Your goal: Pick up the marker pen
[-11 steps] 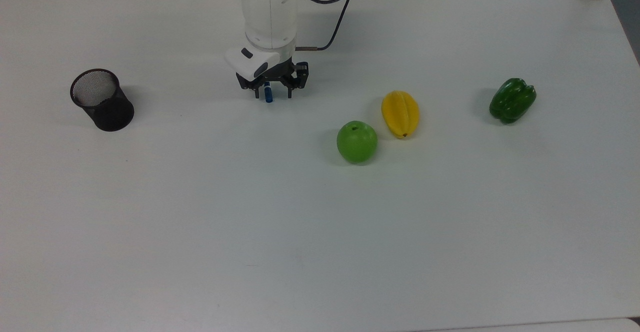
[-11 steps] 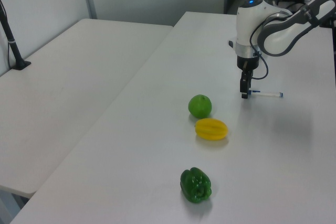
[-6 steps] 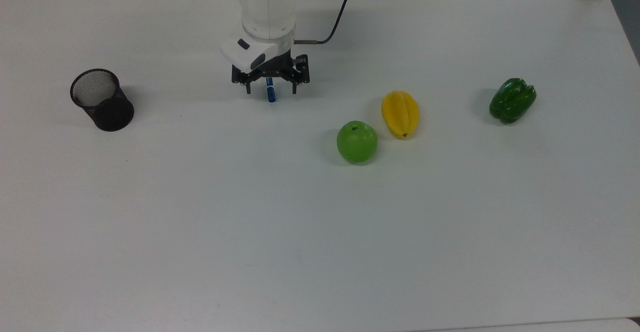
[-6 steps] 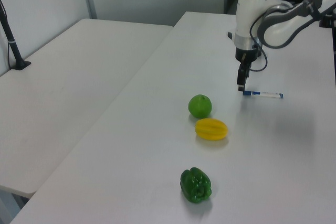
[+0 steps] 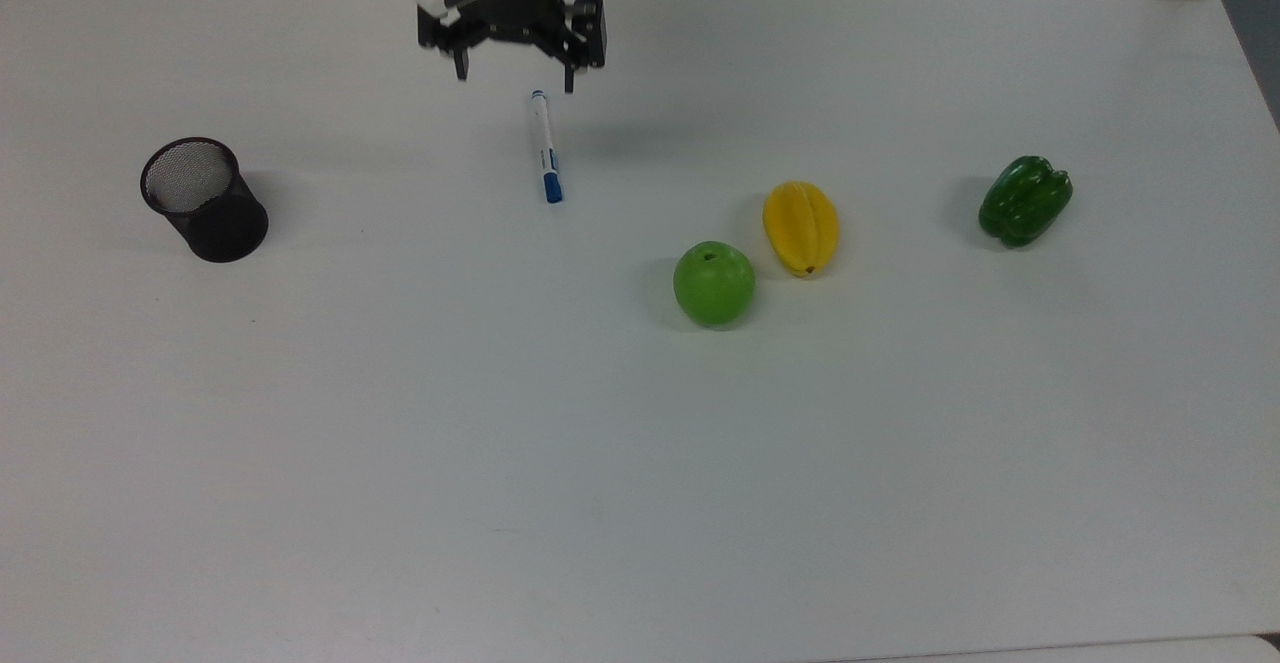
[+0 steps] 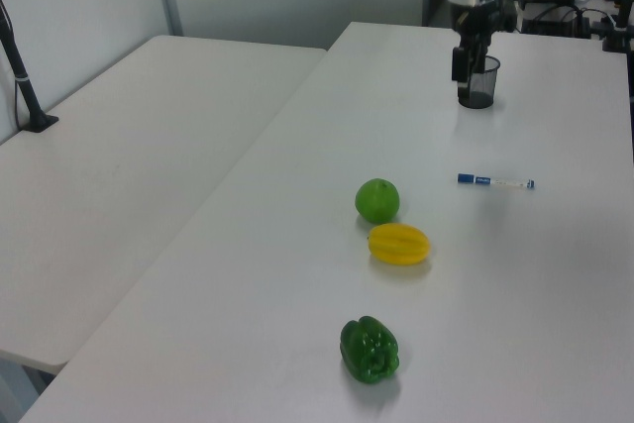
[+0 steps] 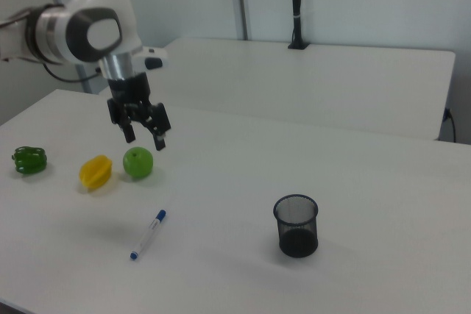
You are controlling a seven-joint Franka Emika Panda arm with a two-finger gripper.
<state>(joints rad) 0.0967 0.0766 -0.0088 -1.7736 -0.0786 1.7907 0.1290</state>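
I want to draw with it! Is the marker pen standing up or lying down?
Lying down. The marker pen lies flat on the white table, and the open gripper hangs above it without touching.

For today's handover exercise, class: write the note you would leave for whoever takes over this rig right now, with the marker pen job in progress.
Gripper: open, empty, raised above the table's far edge in the top view.
Slim white marker pen with blue cap: flat on the white table, untouched by the fingers, between the black mesh cup and the green apple.
Done: nothing held.
Left: descend over the marker, close, lift.
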